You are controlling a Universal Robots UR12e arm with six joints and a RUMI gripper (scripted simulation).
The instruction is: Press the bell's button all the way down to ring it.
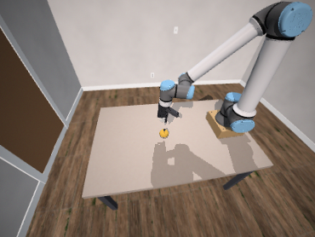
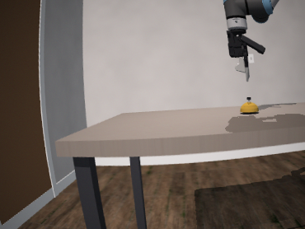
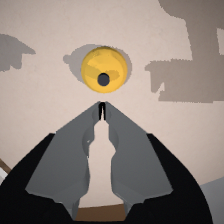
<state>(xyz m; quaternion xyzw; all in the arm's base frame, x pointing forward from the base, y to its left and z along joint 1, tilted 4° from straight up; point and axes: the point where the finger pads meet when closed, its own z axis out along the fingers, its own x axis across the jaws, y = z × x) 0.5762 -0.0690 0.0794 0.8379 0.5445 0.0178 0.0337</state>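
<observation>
Brown panel [image 1: 21,111] at far left wall. Beige counter [image 1: 128,170] on dark legs over wood floor [image 1: 170,217]. Yellow bell [image 1: 164,133] sits upright on counter, near middle of its far half, dark button [image 3: 103,79] on top, raised. Gripper [image 2: 247,78] hangs straight above bell, apart from it, clear gap between tip and button. Gripper narrow, fingertips pressed together, holding nothing. Arm's wooden base block [image 1: 211,117] at counter's right side. Arm shadow falls across counter right of bell.
</observation>
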